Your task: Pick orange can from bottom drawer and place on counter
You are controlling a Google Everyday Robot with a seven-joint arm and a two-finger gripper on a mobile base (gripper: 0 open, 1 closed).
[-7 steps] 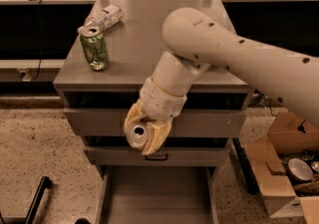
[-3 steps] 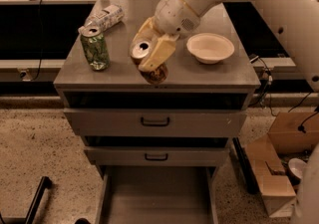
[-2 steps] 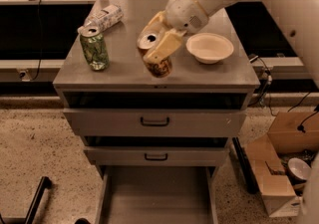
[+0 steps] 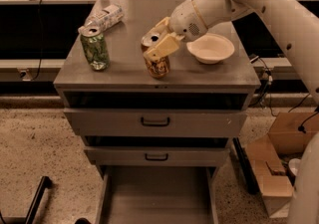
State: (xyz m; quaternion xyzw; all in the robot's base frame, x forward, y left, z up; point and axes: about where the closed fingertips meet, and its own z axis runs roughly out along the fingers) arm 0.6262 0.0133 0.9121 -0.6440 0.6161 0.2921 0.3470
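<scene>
- The green can [image 4: 94, 49] stands upright near the desk's [image 4: 124, 71] left front corner. A white bottle [image 4: 104, 17] lies on its side just behind it. Both are well apart from the placing spot, so neither hinders it.
- The orange can [image 4: 158, 66] is out of the bottom drawer [image 4: 157, 198] and at the desk's front middle. It leans slightly, with its base at or just above the surface; I cannot tell whether it touches.
- The end effector [image 4: 156, 45] is closed around the can's upper half. One pale finger [image 4: 163, 47] crosses the front and the silver top shows between the fingers, a side grip that leaves the base free to land flat.
- The white bowl [image 4: 211, 49] sits just to the right, under the arm; in my judgement, setting down here avoids it.
- The bottom drawer hangs open below.
</scene>
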